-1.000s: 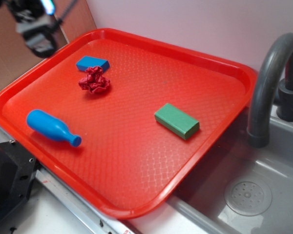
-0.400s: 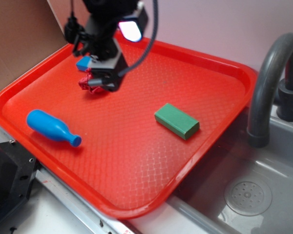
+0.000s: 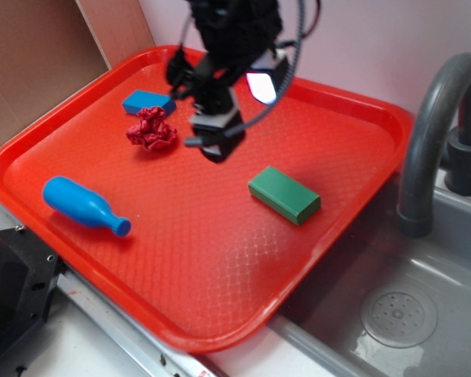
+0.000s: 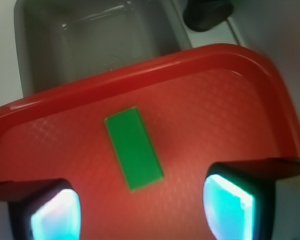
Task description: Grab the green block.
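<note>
i see the gripper (image 3: pixel 217 146) jaws apart, empty | green block (image 3: pixel 284 195) flat on the red tray (image 3: pixel 220 275), toward the sink side, apart from and ahead of my fingers (image 4: pixel 55 217) | its long axis runs roughly along my approach | i judge: advance, then descend

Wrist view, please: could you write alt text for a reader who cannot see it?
A flat green block lies on a red tray, ahead of the open gripper, whose two jaws frame the bottom corners with nothing between them. Beyond the tray's far rim is a grey sink basin.
</note>
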Motion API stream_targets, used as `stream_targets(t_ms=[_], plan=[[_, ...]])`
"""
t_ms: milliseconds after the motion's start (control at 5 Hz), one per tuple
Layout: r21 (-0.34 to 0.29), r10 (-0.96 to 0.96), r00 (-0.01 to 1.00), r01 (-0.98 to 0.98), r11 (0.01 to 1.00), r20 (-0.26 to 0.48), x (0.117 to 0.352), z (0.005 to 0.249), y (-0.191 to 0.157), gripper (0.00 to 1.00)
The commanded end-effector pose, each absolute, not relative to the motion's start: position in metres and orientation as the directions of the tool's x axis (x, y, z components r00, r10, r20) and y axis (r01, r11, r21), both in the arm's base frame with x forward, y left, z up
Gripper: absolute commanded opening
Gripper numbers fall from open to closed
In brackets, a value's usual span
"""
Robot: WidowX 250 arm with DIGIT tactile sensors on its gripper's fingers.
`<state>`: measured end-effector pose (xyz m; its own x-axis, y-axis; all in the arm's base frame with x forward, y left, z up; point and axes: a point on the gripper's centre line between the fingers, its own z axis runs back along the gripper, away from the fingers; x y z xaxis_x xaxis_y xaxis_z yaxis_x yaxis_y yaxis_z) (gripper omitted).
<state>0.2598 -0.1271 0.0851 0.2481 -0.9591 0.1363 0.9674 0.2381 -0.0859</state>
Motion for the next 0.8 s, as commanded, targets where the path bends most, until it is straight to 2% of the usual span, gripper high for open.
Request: stream_targets(t_ms=[0, 200, 400, 600], plan=[[-0.095, -0.989, 0.076, 0.993, 0.064, 0.124, 0.258, 0.063, -0.136, 1.0], [-0.112, -0.996, 0.052, 0.993, 0.044, 0.069, 0.25, 0.044, -0.136, 1.0], [-0.113, -1.0, 0.022, 0.993, 0.02, 0.017, 0.246, 0.029, -0.136, 1.0], [-0.104, -0.999, -0.012, 0.995, -0.007, -0.047, 0.233, 0.015, -0.144, 1.0]])
